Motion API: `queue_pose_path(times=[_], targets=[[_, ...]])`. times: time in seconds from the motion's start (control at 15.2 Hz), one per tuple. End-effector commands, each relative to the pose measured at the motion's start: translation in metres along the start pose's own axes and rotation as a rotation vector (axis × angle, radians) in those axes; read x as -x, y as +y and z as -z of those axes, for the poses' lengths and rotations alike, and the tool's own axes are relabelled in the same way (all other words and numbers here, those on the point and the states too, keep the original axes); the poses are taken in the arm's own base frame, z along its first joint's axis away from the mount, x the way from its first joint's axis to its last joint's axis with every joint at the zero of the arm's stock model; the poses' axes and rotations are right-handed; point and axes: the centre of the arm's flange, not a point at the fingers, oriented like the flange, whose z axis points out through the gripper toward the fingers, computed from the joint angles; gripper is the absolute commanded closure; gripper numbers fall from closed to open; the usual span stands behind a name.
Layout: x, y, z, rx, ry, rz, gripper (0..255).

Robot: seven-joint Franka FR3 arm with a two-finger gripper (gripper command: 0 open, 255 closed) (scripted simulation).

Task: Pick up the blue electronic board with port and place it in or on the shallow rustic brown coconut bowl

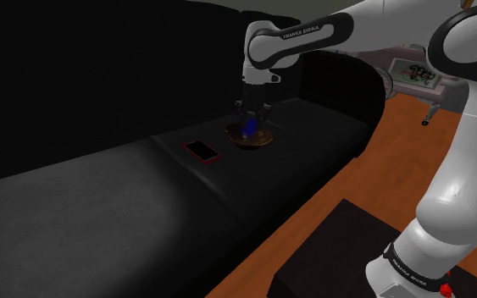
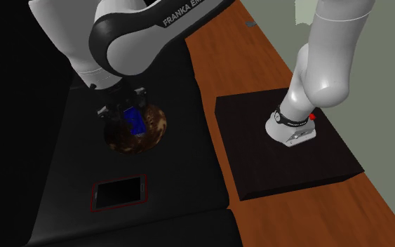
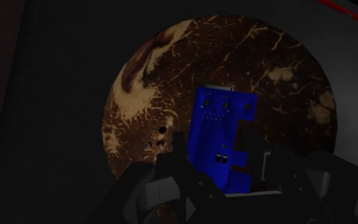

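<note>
Blue against all the dark, the blue electronic board was pinched between the two black fingers of the pincer, which pressed on its long edges. It hung over the brown mottled coconut bowl, a little to one side of the bowl's middle, and the bowl rested on the seat of a black sofa. Whether the lower end of the board already touched the bowl's inside, I could not tell.

The step in hand seemed to be the release. To do it well, I judged that the pincer should go down straight and slowly until the board was close to the bowl's floor, and only then spread its fingers. Dropped from high, a light board could bounce and slide over the low rim. The bowl was shallow, so no sideways push should be given to it, and a straight lift afterwards would avoid dragging the board out. A flat black device with a red edge lay near the bowl but apart from it, not in the way.

As for writing, "FRANKA EMIKA" stood in white letters on the arm above the pincer, and again on the dark ring near the stand. The board carried pale marks too small to read.
</note>
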Motion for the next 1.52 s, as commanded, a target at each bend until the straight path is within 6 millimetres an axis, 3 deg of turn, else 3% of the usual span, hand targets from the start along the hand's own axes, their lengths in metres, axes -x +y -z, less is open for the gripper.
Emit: queue_pose_path(times=[0.0,0.46,0.53,0.86,1.12,1.45], targets=[[0.000,-0.001,-0.007,0.000,0.000,0.000,255],[0.000,-0.001,-0.007,0.000,0.000,0.000,255],[0.000,-0.001,-0.007,0.000,0.000,0.000,0],[0.000,-0.001,-0.007,0.000,0.000,0.000,0],[0.000,-0.001,0.043,0.000,0.000,0.000,0],[0.000,-0.001,0.043,0.000,0.000,0.000,0]])
